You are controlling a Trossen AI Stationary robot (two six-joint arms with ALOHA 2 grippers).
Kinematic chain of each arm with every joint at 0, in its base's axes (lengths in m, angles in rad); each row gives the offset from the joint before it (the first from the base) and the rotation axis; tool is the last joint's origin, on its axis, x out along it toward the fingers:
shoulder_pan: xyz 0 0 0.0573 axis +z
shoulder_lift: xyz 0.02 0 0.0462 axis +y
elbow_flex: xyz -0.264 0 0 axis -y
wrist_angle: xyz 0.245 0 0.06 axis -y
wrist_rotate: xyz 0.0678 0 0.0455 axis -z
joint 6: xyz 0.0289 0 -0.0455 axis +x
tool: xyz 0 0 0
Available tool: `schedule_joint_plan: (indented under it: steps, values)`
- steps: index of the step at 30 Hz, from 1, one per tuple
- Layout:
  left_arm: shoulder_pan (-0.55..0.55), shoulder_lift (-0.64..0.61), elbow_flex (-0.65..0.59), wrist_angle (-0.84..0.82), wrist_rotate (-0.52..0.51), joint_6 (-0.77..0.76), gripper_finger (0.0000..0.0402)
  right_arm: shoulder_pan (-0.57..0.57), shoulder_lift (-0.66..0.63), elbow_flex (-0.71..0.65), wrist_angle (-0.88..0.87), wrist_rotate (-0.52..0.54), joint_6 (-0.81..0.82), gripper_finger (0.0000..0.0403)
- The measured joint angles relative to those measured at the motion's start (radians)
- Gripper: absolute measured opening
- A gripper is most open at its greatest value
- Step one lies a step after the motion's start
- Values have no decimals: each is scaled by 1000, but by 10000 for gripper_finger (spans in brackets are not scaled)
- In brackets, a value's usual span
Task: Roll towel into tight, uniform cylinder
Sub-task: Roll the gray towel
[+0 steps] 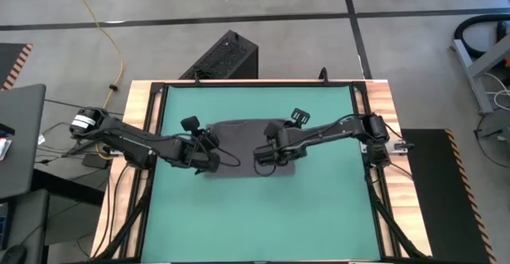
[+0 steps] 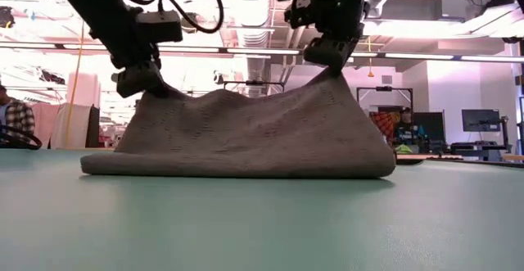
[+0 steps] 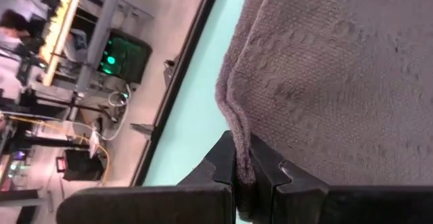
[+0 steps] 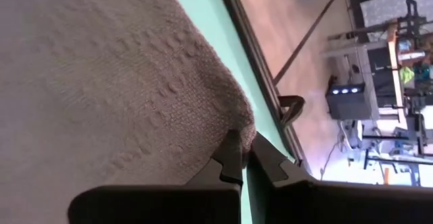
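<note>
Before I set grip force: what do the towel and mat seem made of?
Towel: looks like soft woven cloth, matte grey; a textured weave shows, and it drapes between the left gripper and right gripper. Mat: smooth green sheet with slight sheen, perhaps rubber or vinyl.

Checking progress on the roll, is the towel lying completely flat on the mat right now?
No, both grippers pinch the towel and lift its upper edge off the mat.

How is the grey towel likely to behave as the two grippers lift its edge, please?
Probably floppy: the towel sags between the left gripper and right gripper. Likely light, since pinched corners hold it up. Its textured weave looks unlikely to slip on the green mat.
</note>
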Motion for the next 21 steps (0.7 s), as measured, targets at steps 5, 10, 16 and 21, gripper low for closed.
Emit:
schedule_joint_plan:
  steps: [5, 10, 16, 21]
  values:
    - [65, 0, 0, 24, 44, 46, 0, -40, 6, 0, 57, 2, -71, 17]
    - [119, 0, 0, 25, 99, 32, 0, -65, 8, -1, 147, -6, -165, 17]
    - [174, 0, 0, 93, 138, 69, 0, -108, 8, -1, 158, -28, -190, 17]
    - [203, 0, 0, 100, 149, 82, 0, -134, 8, -2, 201, -31, -212, 17]
